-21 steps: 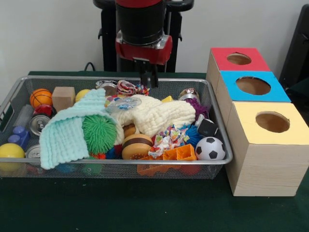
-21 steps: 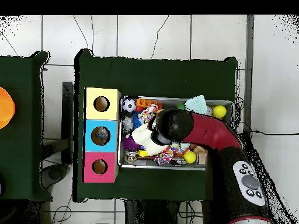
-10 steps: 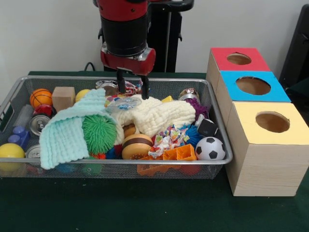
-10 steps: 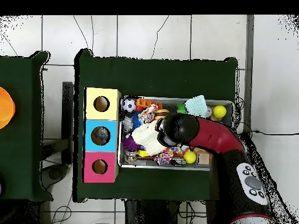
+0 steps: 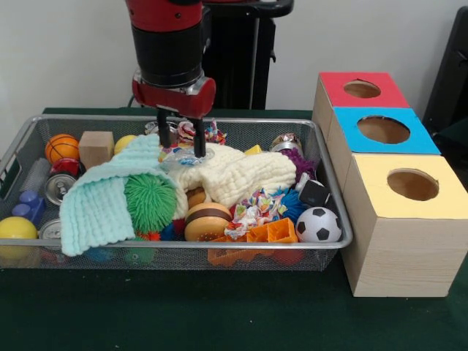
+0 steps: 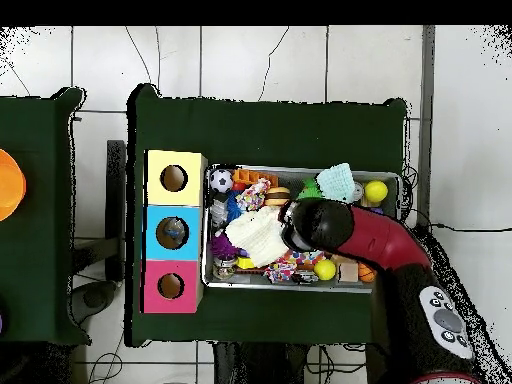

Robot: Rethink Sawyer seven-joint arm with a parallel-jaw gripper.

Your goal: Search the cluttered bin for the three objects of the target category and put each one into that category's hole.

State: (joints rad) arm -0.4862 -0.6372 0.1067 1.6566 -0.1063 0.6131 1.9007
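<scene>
My gripper (image 5: 180,141) hangs open at the back of the wire bin (image 5: 183,245), with nothing between its fingers. Its tips stand just above a clear plastic piece (image 5: 187,156) that lies on the cream cloth (image 5: 238,174). A colourful knotted toy (image 5: 196,132) sits right behind the fingers. In the bin are a basketball (image 5: 61,147), a soccer ball (image 5: 318,224), a yellow ball (image 5: 16,228), a green spiky ball (image 5: 150,201), a toy burger (image 5: 207,221) and a can (image 5: 57,187). In the overhead view the arm's head (image 6: 315,222) hides the gripper.
Three boxes stand beside the bin, with holes in a red top (image 5: 362,89), a blue top (image 5: 383,129) and a yellow top (image 5: 412,184). A mint cloth (image 5: 95,208) drapes over the bin's left half. A wooden block (image 5: 96,148) sits at the back left.
The arm has slid toward the picture's left along the back of the bin. The fingers went from close together to spread apart, and now sit slightly lower.
</scene>
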